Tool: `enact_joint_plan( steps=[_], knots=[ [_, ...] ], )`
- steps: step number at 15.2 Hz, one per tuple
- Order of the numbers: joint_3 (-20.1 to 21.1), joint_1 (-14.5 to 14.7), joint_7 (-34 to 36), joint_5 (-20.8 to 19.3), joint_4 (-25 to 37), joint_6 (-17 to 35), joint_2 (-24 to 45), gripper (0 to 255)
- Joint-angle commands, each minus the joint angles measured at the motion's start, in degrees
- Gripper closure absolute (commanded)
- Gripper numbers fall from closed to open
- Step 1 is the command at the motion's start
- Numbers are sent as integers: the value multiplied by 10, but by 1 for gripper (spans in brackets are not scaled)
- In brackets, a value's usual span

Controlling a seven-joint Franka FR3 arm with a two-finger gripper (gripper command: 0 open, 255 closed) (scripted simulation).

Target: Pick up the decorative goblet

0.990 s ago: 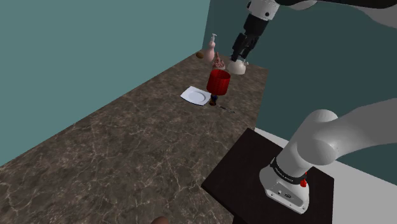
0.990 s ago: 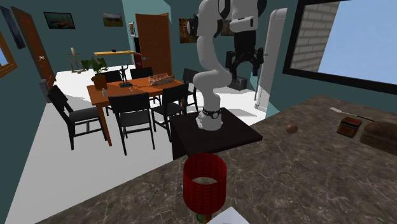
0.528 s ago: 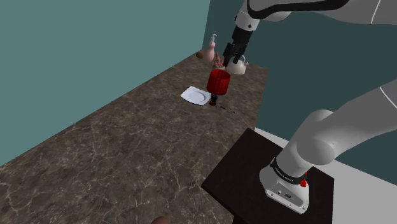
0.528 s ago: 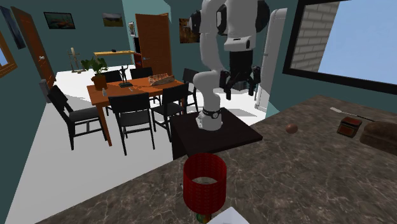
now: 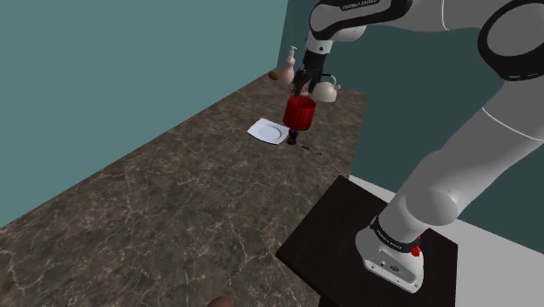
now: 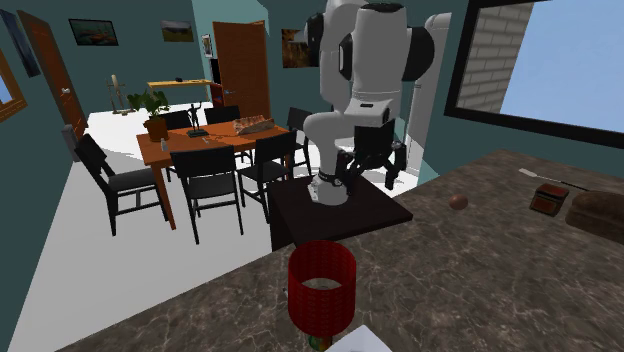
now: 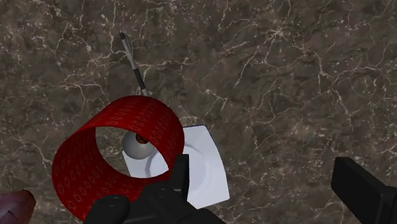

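The goblet (image 5: 299, 112) has a wide red patterned bowl on a short dark stem and stands upright on the brown marble counter (image 5: 174, 201). The second exterior view has the goblet (image 6: 322, 287) in its foreground. My black gripper (image 5: 302, 86) hangs just above and behind the goblet's rim, open, with nothing between its fingers. In the wrist view the goblet (image 7: 114, 159) lies off to the side of my gripper (image 7: 273, 184), beyond one finger (image 7: 180, 173), not between the fingers. In the second exterior view my gripper (image 6: 368, 172) points down over the counter's edge.
A white square plate (image 5: 268, 132) lies right beside the goblet, and a thin pen (image 7: 132, 60) lies a little beyond it. A cream kettle-like pot (image 5: 325, 91) and a pink bottle (image 5: 289, 63) stand by the far wall. A small brown ball (image 6: 458, 201) rests on the counter.
The arm has swung the gripper down and toward the shoulder view's left, from above the cream pot to just over the goblet. The fingers stay open and the goblet has not moved.
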Motion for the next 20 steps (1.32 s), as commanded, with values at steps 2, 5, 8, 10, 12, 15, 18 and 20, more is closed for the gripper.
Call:
enact_joint_plan(
  steps=[2, 5, 8, 10, 12, 15, 18, 20],
  knots=[
    [-11, -7, -21, 13, 42, 12, 70, 0],
    [-18, -18, -40, 28, 90, 16, 138, 0],
    [-22, -32, -58, 43, 146, 15, 208, 0],
    [-22, -38, -63, 47, 166, 13, 232, 0],
    [-21, -38, -64, 49, 157, 27, 237, 0],
    [-20, -39, -66, 53, 146, 47, 246, 0],
    [-18, -40, -69, 56, 137, 64, 255, 0],
    [-19, -40, -69, 56, 137, 64, 255, 255]
  ],
)
